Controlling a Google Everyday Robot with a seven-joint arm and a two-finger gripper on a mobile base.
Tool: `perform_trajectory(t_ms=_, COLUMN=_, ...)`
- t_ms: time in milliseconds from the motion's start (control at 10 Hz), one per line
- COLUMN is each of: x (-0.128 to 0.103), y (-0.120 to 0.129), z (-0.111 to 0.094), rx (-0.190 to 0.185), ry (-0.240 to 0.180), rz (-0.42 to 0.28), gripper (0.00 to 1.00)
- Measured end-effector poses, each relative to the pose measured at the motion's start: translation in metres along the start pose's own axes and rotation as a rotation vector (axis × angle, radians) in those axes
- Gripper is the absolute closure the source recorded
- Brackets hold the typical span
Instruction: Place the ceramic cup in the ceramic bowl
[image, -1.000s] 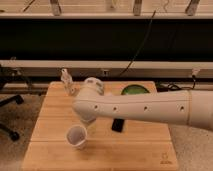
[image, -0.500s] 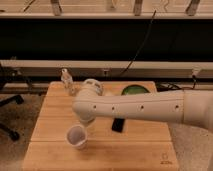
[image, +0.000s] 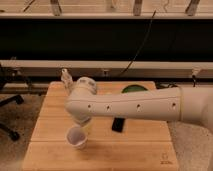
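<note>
Gripper (image: 84, 125): grip state untellable, seemingly just above small white round ceramic cup (image: 76, 136); centre over rim before grasping. Shallow green ceramic bowl (image: 134, 89): well right, behind.

Wood tbl (image: 145, 145) matt, arm (image: 135, 105) smooth; claw (image: 84, 124) by cup (image: 76, 137).

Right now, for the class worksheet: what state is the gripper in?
Gripper: cannot be told; it hangs below the arm's end, right by the cup.
</note>
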Motion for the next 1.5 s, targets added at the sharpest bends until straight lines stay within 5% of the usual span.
perform_trajectory(t_ms=400, x=-0.016, y=0.001, z=-0.009, rx=0.002, ry=0.021, rz=-0.041, gripper=0.20)
perform_trajectory(t_ms=500, x=-0.013, y=0.019, z=-0.004, rx=-0.004, ry=0.017, rz=-0.027, gripper=0.20)
perform_trajectory(t_ms=1500, x=-0.011, y=0.089, z=0.025, rx=-0.091, ry=-0.070, rz=0.029, gripper=0.20)
